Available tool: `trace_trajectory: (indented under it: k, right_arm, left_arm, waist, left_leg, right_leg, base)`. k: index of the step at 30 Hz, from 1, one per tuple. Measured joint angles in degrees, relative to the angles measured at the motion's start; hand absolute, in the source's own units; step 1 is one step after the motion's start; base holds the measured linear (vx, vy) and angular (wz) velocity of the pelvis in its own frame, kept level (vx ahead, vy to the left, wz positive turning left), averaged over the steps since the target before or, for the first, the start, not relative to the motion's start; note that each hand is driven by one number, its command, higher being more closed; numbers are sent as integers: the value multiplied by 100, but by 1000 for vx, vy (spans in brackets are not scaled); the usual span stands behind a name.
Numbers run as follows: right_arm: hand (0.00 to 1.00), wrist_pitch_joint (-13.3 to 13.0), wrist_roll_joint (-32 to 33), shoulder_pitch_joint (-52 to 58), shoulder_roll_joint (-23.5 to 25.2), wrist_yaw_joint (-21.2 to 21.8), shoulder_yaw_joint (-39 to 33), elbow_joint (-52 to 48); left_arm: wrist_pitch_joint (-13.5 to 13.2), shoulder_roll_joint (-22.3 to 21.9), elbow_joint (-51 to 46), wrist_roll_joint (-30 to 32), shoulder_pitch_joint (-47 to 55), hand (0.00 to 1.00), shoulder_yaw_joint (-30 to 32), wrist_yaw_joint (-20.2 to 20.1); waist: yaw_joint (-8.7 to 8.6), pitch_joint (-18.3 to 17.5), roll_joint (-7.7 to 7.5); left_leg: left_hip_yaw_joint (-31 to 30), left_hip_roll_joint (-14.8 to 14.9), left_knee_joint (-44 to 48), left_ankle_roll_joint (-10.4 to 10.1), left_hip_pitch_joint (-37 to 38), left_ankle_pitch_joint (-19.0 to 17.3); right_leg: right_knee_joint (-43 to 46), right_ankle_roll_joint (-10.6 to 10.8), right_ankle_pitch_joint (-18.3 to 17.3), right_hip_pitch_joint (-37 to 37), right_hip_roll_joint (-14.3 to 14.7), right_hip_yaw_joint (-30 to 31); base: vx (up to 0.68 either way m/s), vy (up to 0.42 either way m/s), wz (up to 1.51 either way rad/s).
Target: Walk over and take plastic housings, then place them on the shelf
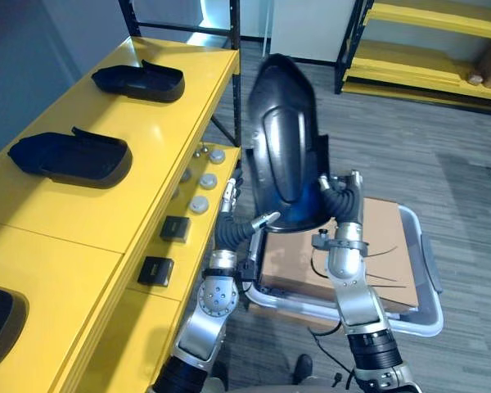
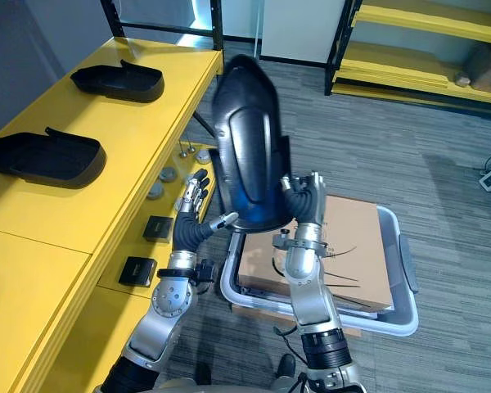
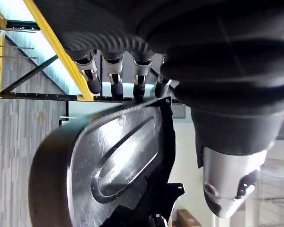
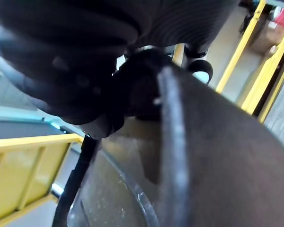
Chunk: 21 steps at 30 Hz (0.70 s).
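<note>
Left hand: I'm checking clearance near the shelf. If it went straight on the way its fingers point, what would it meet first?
Probably the rim of the raised black plastic housing: the left hand has straight fingertips just short of it. Beyond stands the yellow shelf, though depth is unclear.

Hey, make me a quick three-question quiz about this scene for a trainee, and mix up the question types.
1. True or false: the black housing is lying flat on the yellow shelf.
2. Multiple choice: what sits in the grey bin on the floor? A) a cardboard box B) a blue bucket C) a stack of plates
3. Fill in the blank: the yellow shelf stands on the robot's ____ side.

Key:
1. False. It stands upright in the air between the left hand and the right hand.
2. A.
3. Left.
</note>
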Motion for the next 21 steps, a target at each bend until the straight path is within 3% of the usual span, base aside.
trace_trajectory:
  k: [5,8,21]
  right_arm:
    - [100,0,141,20,-5,-34,77,-327]
    - [100,0,197,35,-19,-81,236,-328]
    - [100,1,262,284,-161,-285,749,-325]
  left_arm:
    - [37,-13,4,32,-205,0,-131,318]
    - [99,-12,64,31,-229,0,-143,508]
    - [84,-13,296,30,-293,0,-152,1241]
  waist:
    - [-37,-54,-7]
    - [-144,-181,-6]
    - [-154,-297,-25]
  left_leg:
    - [23,1,-5,0,10,0]
    - [44,2,-26,0,15,0]
    - [151,7,-37,0,25,0]
  right_leg:
    - [-8,-1,-1,-1,2,22]
    - [-15,-1,-1,-15,5,42]
    - [-21,0,-1,-68,11,170]
  base:
    - [-28,-15,-2]
    - [-10,-9,-2]
    - [-31,-15,-4]
